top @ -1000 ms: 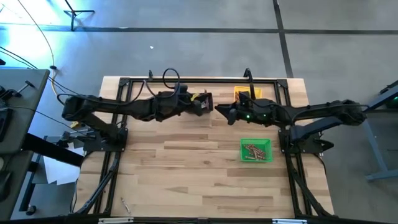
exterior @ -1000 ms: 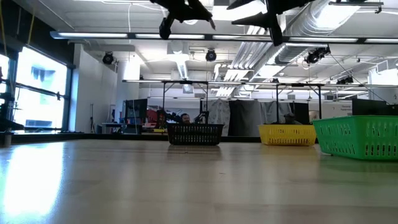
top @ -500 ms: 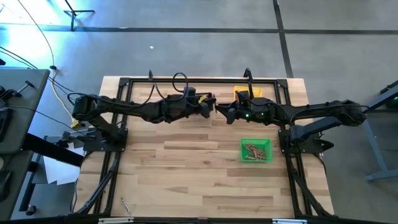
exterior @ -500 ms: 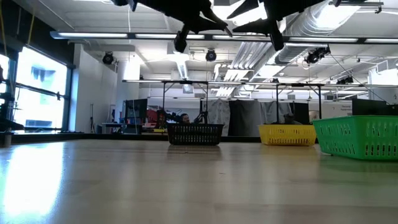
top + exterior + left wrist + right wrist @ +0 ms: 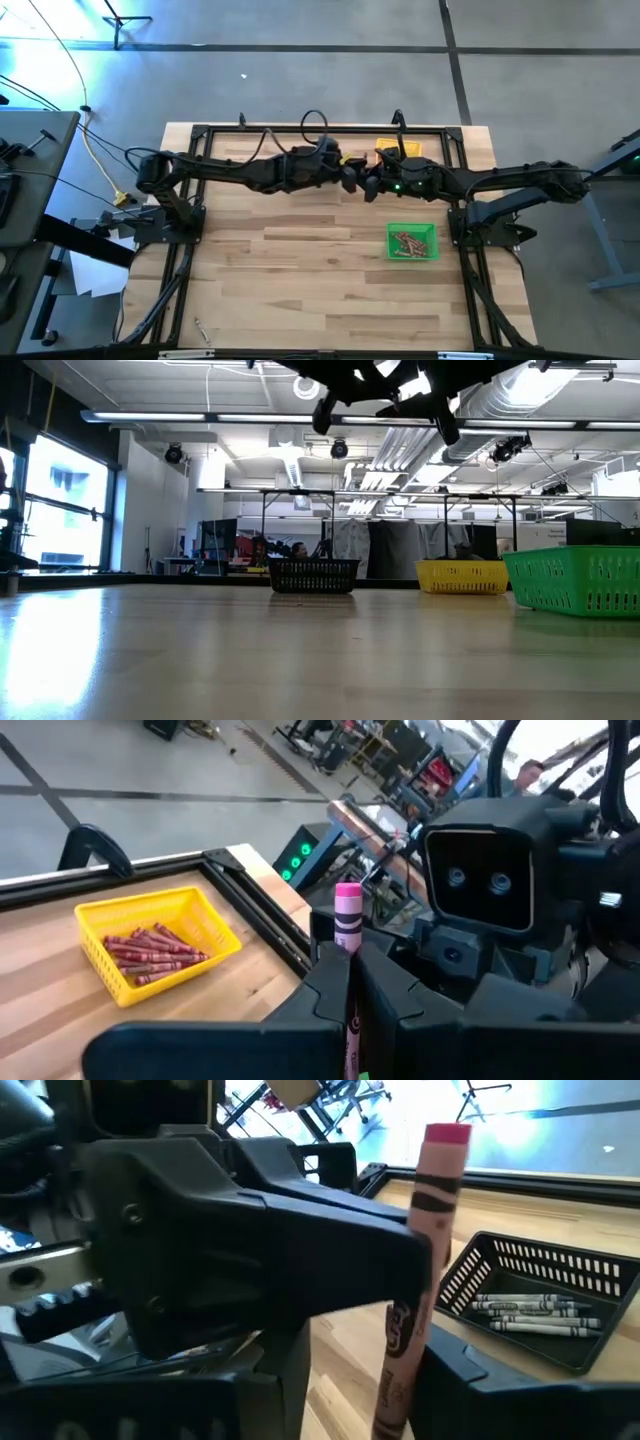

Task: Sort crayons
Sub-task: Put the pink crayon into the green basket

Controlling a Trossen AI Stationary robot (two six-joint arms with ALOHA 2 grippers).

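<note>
A pink crayon (image 5: pixel 347 915) stands upright high above the table's far middle, between my two grippers; it also shows in the right wrist view (image 5: pixel 435 1190). My left gripper (image 5: pixel 352 178) reaches in from the left and my right gripper (image 5: pixel 366 184) from the right, and the left is shut on the crayon while the right is closing on it. A green bin (image 5: pixel 412 243) holds brownish crayons. A yellow bin (image 5: pixel 155 945) holds red crayons. A black bin (image 5: pixel 530 1295) holds grey crayons. All three bins rest flat on the table. My left gripper pinches the crayon's lower part (image 5: pixel 350 995) between its two fingers, coming level from the table's left. The crayon stands upright, its top above the fingers, clear of the table. My right gripper has the crayon's lower part (image 5: pixel 400 1370) between its fingers, coming level from the table's right. The left gripper's finger (image 5: pixel 380 1250) lies beside the crayon higher up. The crayon is upright and lifted clear.
The yellow bin (image 5: pixel 395 152) sits at the far edge, partly under my right arm. The black bin (image 5: pixel 314 575) is at the far middle, below my left arm. Black frame rails (image 5: pixel 200 135) run along the table's far edge and its sides.
My left gripper has moved toward the table's right edge, up to my right gripper, and now meets the crayon there. My right gripper has kept still.
</note>
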